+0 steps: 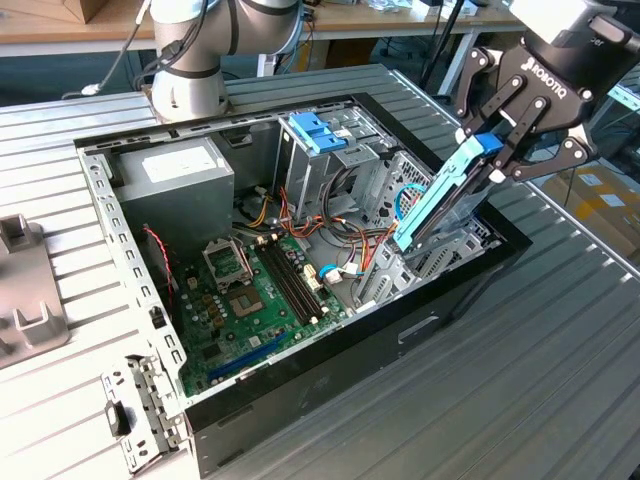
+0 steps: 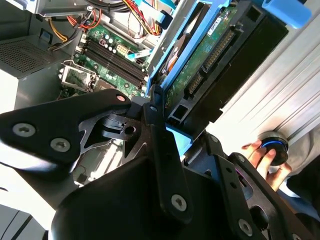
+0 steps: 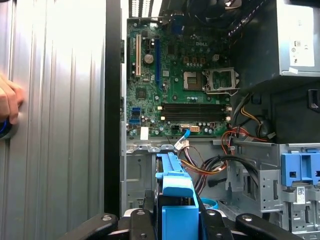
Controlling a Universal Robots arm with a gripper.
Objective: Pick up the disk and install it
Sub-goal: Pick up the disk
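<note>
In the exterior view the disk (image 1: 437, 203), a dark flat drive framed by bright blue rails, hangs tilted with its lower end dipping into the open computer case (image 1: 300, 400) at its right-hand corner. My gripper (image 1: 497, 150) is shut on the disk's upper end, near the blue tab. The second wrist view shows the disk's green circuit side (image 2: 207, 57) running away from the black fingers (image 2: 155, 107). In the first wrist view the disk's blue rail and tab (image 3: 175, 192) stand between the fingers, above the grey metal drive cage (image 3: 137, 170).
Inside the case lie the green motherboard (image 1: 265, 290), the grey power-supply box (image 1: 175, 175), a pale blue bracket (image 1: 318, 130) and loose cables (image 1: 350, 235). The arm's base (image 1: 190, 60) stands behind the case. A person's hand (image 2: 262, 157) rests on a round knob on the ribbed table (image 1: 520, 380).
</note>
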